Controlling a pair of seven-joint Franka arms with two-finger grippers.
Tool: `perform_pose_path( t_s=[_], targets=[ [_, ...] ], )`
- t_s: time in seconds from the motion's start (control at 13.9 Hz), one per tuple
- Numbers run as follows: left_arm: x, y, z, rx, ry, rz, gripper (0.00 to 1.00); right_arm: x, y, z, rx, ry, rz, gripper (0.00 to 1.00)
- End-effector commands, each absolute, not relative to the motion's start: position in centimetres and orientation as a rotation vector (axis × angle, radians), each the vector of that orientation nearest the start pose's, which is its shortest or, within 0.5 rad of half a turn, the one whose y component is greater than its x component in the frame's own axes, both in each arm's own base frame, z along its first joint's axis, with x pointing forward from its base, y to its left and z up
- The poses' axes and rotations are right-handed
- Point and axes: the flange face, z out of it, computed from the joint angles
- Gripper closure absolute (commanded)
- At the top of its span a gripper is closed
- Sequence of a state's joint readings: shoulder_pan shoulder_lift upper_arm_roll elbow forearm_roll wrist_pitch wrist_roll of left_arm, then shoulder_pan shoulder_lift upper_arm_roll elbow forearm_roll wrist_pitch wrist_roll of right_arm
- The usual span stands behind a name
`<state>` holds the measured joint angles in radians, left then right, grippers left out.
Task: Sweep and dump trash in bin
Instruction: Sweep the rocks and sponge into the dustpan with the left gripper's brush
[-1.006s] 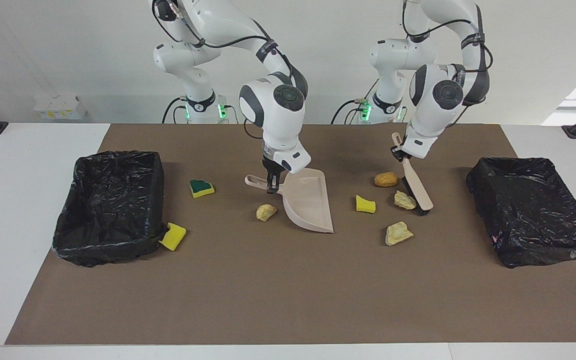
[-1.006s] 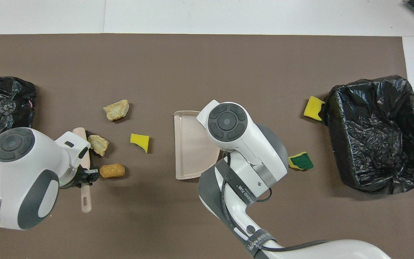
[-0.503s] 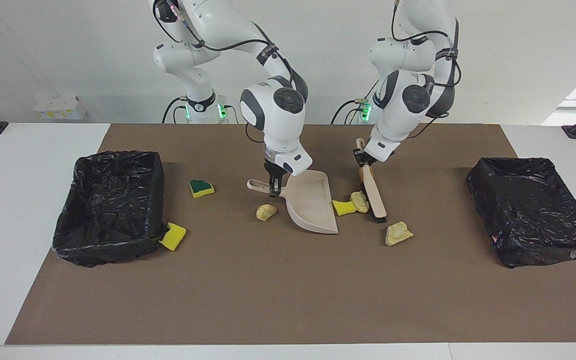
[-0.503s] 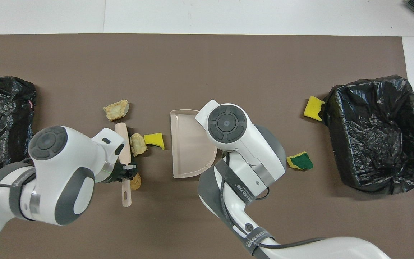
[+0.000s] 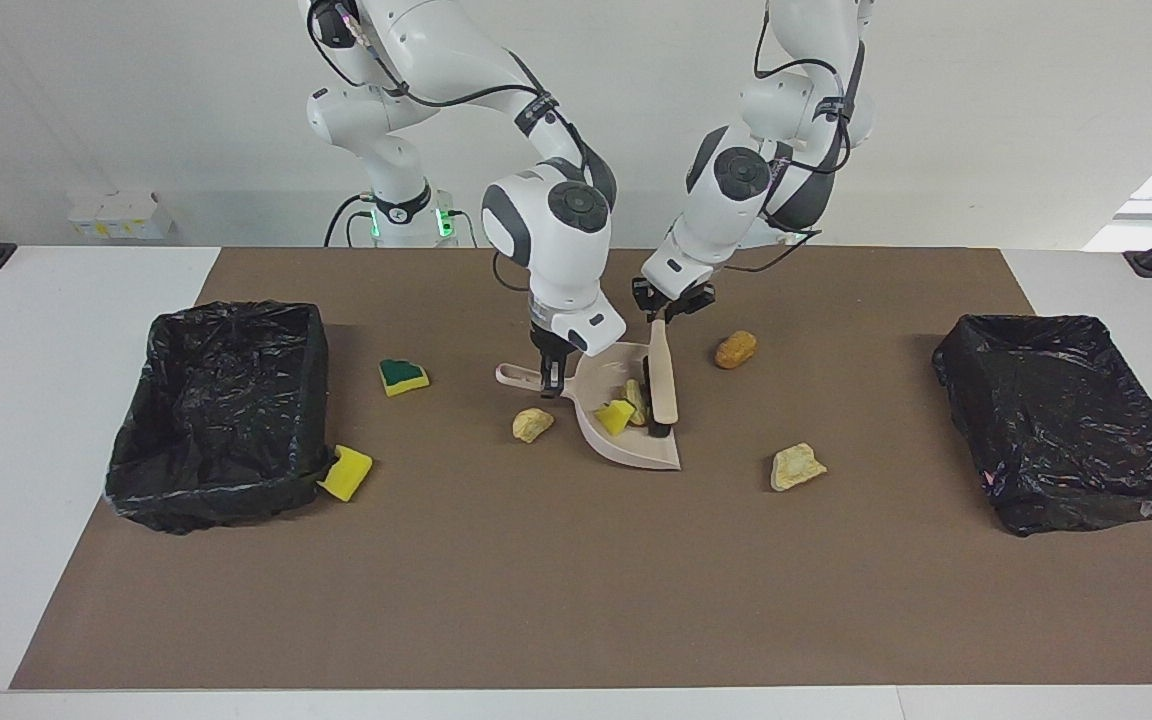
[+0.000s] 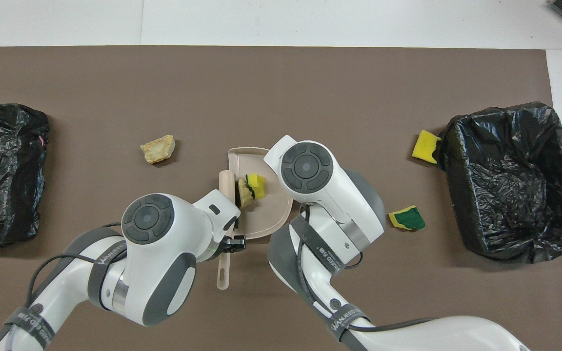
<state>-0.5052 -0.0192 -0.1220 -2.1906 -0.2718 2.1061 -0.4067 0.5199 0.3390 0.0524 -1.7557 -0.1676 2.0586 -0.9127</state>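
My right gripper (image 5: 548, 380) is clamped on the handle of the beige dustpan (image 5: 626, 440). The dustpan sits on the brown mat (image 5: 536, 580) in the middle of the table, with its wide mouth toward my left arm's end.

My left gripper (image 5: 664, 312) is clamped on the handle of the beige brush (image 5: 663, 375). The brush head with its dark bristles is down inside the dustpan's mouth.

Two bits of trash lie in the dustpan, pushed up against the brush. One is a yellow sponge piece (image 6: 257, 185). The other is a pale crumbly chunk (image 6: 245, 192), touching the sponge piece.

The rest of the trash is out on the mat. A brown potato-like lump (image 5: 736, 349) lies near the brush handle, toward my left arm's end. A pale beige chunk (image 5: 796, 466) lies farther from me than the lump. A small beige chunk (image 5: 532, 424) lies just beside the dustpan, on the side toward my right arm's end. A green-backed sponge piece (image 5: 403, 376) lies between the dustpan and the black-lined bin (image 5: 221, 410) at my right arm's end. A yellow sponge scrap (image 5: 347, 472) touches that bin's corner.

A second black-lined bin (image 5: 1066, 420) sits at my left arm's end of the table.
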Motion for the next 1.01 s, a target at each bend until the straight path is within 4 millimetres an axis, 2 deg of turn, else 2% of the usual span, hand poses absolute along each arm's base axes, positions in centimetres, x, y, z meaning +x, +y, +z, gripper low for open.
perform_pose_path(
  t_s=[0.0, 0.22, 0.36, 0.43, 0.65, 0.79, 0.93],
  targets=[
    [41.0, -30.5, 42.5, -3.263, 0.051, 0.424, 1.00, 54.8, 33.9, 36.7, -2.352, -2.258, 0.059, 1.00],
    [38.9, -27.4, 44.3, -3.149, -0.118, 0.608, 1.00, 54.8, 33.7, 36.7, -2.353, -2.255, 0.069, 1.00],
    [37.9, -25.6, 44.1, -3.024, -0.304, 0.681, 1.00, 54.6, 33.5, 36.3, -2.338, -2.274, 0.063, 1.00],
    [37.1, -24.8, 44.0, -2.961, -0.357, 0.652, 1.00, 54.5, 33.1, 35.8, -2.321, -2.288, 0.062, 1.00],
    [34.2, -22.4, 42.6, -2.831, -0.573, 0.609, 1.00, 53.8, 33.1, 35.0, -2.286, -2.328, -0.016, 1.00],
    [32.3, -21.2, 41.7, -2.799, -0.646, 0.597, 1.00, 53.6, 33.0, 34.7, -2.277, -2.336, -0.013, 1.00],
    [32.4, -20.4, 40.5, -2.767, -0.753, 0.584, 1.00, 53.4, 33.3, 34.5, -2.271, -2.341, -0.014, 1.00]
  ],
)
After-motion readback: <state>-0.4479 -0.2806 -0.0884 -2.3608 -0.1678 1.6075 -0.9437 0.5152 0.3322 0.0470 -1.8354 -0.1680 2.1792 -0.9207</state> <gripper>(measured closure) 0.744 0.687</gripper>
